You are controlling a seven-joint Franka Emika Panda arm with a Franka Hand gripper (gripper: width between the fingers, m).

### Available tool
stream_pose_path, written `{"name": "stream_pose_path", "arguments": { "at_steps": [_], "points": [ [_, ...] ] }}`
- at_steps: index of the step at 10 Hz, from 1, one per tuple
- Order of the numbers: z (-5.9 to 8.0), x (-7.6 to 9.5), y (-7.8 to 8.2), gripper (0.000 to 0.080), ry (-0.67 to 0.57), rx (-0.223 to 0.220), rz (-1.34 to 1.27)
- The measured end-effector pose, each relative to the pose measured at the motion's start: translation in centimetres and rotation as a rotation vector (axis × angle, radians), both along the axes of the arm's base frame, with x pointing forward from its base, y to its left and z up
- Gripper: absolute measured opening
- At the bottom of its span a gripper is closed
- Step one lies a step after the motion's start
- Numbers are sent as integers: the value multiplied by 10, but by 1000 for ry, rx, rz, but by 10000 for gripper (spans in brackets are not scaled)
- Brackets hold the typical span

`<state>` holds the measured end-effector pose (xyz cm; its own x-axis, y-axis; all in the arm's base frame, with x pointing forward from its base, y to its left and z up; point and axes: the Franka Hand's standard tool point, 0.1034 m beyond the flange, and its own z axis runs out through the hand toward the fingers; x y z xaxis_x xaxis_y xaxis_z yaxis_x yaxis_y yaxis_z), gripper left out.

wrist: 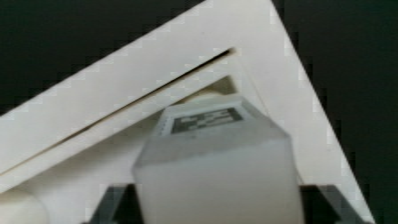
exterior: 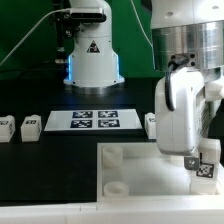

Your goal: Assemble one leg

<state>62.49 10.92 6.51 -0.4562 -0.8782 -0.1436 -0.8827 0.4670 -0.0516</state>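
Observation:
My gripper (exterior: 203, 160) is shut on a leg (exterior: 206, 170), a small white block with a black-and-white tag, and holds it over the near right corner of the large white tray-like piece (exterior: 130, 160). In the wrist view the leg (wrist: 214, 150) fills the space between the two dark fingers (wrist: 116, 205) of the gripper (wrist: 217, 212), with its tag facing the camera. Below it lies a corner of the tray-like piece (wrist: 107, 100). I cannot tell whether the leg touches the piece.
The marker board (exterior: 82, 120) lies mid-table. Two loose legs (exterior: 30, 126) sit at the exterior view's left, and another (exterior: 150, 123) sits just right of the marker board, partly behind the arm. A white robot base (exterior: 92, 50) stands at the back.

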Motion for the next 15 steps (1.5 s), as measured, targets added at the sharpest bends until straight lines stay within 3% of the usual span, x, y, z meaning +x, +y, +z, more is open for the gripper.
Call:
{"name": "stream_pose_path", "arguments": {
  "at_steps": [1,2,4,6,7,9,15],
  "points": [
    [0,0,0,500,0,-1,10],
    [-1,0,0,609,0,-2,11],
    [3,1,2,639,-19,-5,28],
    [23,-7,6,647,-80,4,41],
    [24,-9,2,649,-99,0,34],
    [8,-12,-2,649,-111,-2,-17],
    [5,-13,-1,649,-109,-3,-10]
  ]
}}
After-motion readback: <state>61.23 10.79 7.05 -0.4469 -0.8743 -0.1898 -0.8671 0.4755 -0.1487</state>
